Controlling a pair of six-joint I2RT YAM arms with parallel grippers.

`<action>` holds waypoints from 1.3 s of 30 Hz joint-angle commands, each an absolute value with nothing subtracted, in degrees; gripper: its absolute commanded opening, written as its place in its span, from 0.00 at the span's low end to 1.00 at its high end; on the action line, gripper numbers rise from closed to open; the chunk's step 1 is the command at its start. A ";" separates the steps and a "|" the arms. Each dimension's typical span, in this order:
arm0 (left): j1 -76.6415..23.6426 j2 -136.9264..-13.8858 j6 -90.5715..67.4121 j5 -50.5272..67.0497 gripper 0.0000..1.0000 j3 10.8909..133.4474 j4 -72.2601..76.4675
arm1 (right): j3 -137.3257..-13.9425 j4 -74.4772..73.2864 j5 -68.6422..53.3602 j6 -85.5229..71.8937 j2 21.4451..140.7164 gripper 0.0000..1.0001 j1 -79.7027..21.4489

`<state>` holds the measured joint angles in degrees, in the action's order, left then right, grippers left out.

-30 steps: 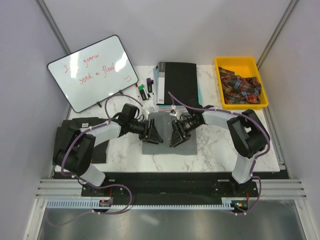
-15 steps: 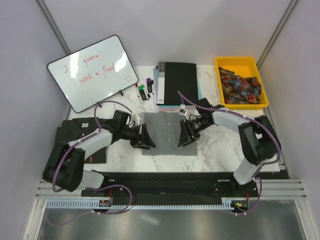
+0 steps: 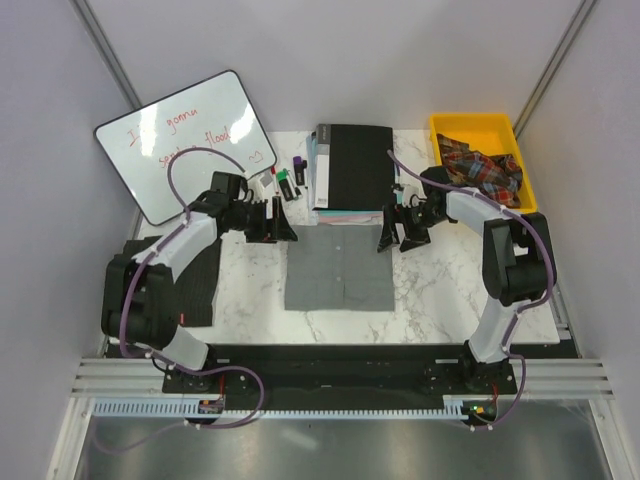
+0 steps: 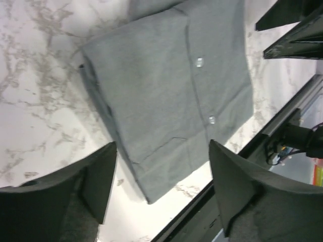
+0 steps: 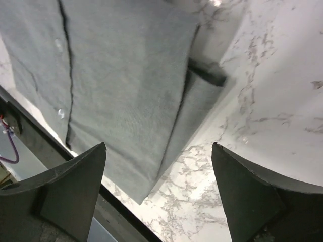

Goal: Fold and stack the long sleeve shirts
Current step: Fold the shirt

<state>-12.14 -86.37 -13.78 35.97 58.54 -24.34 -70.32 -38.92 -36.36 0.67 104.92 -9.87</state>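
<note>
Grey shirt [image 3: 338, 270] lies folded in a neat rectangle at frame centre, button placket up, just below the black book [image 3: 352, 165]. Left gripper [image 3: 285, 225] and right gripper [image 3: 393, 235] hover at its upper corners. Both have their jaws spread and empty, and the wrist views show only shirt and marble between the fingers. The fold on this shirt looks let go but not finished. Dark striped shirt [image 3: 203, 295] lies flat and folded at centre left, partly under the left arm. Likely next: both grippers close on the grey shirt's upper corners to fold it further.
</note>
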 commanded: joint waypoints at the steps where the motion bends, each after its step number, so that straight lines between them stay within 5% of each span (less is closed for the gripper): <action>1: -11.16 -91.66 -6.95 34.36 0.85 61.70 -27.78 | -74.62 -38.59 -32.43 0.09 108.36 0.93 -9.67; 11: -9.93 -102.12 -6.85 40.51 0.93 61.96 -17.85 | -79.80 -35.60 -36.91 -0.71 117.76 0.91 -9.76; 19: -9.84 -108.72 -8.96 43.76 0.82 63.37 -12.05 | -81.74 -35.33 -40.60 2.28 121.55 0.78 -9.76; 28: -9.93 -113.90 -13.00 48.16 0.60 63.81 -9.33 | -82.53 -34.89 -46.66 4.04 124.98 0.57 -9.76; 31: -10.02 -114.52 -15.29 50.62 0.48 63.54 -7.48 | -82.70 -33.84 -48.95 3.87 124.72 0.44 -10.11; 36: -9.84 -113.82 -13.55 54.92 0.05 68.53 -9.04 | -85.34 -33.84 -52.03 4.92 122.79 0.08 -10.37; 39: -9.93 -109.79 -7.77 57.64 0.02 75.72 -14.49 | -89.55 -35.15 -53.26 8.76 118.58 0.00 -10.28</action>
<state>-9.98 -114.37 -13.89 51.27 65.76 -11.38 -83.77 -35.59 -49.30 3.53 123.70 -9.89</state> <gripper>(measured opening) 0.038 0.026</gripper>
